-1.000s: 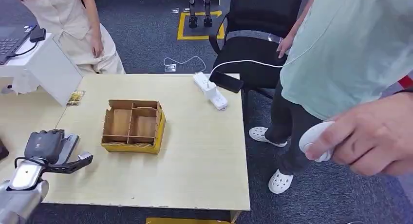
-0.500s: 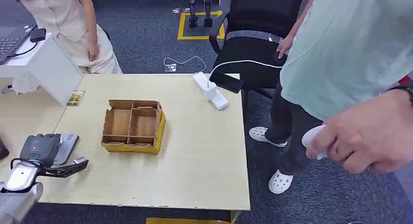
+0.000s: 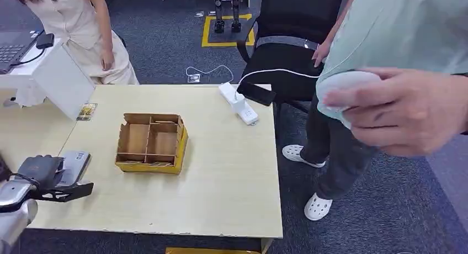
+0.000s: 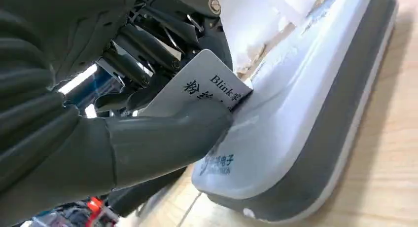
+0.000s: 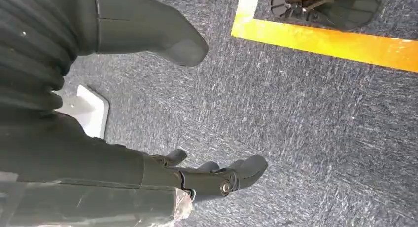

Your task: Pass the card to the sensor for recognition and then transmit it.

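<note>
Left hand (image 4: 123, 128) pinching card (image 4: 197, 89) on sensor (image 4: 305, 113), cardboard box (image 3: 150, 142) nearby, right hand (image 5: 162, 103) spread empty.

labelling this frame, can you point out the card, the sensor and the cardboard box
card (image 4: 207, 84): left wrist view, printed white face.
sensor (image 4: 296, 113): left wrist view, white top surface.
cardboard box (image 3: 150, 165): head view, yellow front wall.

A pale wooden table (image 3: 221, 176) carries a few things — a yellow-edged cardboard box (image 3: 150, 142) with compartments near its middle, a white power strip (image 3: 238, 102) at the far edge, and a grey-and-white sensor (image 3: 72, 167) at the near left edge.
</note>
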You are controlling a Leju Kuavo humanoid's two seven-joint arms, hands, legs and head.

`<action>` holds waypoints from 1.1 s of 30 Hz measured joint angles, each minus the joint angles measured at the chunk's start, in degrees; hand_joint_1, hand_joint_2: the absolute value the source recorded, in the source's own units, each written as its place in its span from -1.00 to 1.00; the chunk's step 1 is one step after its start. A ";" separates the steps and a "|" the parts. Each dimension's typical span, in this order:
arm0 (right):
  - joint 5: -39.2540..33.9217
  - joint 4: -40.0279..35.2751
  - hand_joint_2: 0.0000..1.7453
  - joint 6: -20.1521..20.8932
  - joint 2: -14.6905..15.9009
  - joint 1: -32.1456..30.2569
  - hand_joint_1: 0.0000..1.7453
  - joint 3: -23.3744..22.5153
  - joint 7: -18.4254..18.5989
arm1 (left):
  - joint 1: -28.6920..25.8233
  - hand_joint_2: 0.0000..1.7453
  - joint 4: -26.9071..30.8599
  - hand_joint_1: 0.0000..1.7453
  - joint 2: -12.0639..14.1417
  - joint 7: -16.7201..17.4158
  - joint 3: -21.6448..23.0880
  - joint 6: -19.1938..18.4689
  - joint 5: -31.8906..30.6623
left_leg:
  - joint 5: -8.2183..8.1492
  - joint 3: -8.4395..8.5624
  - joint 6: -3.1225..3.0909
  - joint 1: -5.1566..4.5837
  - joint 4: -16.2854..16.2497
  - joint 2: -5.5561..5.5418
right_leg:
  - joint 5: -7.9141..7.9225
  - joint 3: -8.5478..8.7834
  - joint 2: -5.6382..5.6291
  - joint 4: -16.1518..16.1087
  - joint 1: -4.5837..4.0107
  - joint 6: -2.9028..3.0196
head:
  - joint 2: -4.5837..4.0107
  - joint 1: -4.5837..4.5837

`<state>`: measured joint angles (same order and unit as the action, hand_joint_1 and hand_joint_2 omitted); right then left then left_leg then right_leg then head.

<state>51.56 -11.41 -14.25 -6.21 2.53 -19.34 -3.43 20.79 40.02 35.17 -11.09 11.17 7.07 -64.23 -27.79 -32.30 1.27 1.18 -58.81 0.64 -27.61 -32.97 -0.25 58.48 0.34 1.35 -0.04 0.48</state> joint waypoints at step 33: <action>0.44 0.00 1.00 0.04 0.00 0.03 -1.00 -0.70 -0.41 | -6.04 1.00 8.72 1.00 -5.27 -7.01 -5.92 10.37 13.11 | 0.04 -0.15 0.01 0.00 -0.02 -0.02 | 0.05 -0.09 0.02 -0.05 0.00 -0.08 | 0.00 -0.07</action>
<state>52.00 -11.41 -14.21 -6.21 2.56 -20.04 -3.85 14.75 48.74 29.90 -18.10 5.25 17.44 -51.12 -27.74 -32.46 1.28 1.18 -58.83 0.61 -27.55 -33.06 -0.23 58.44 0.34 1.27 -0.04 0.42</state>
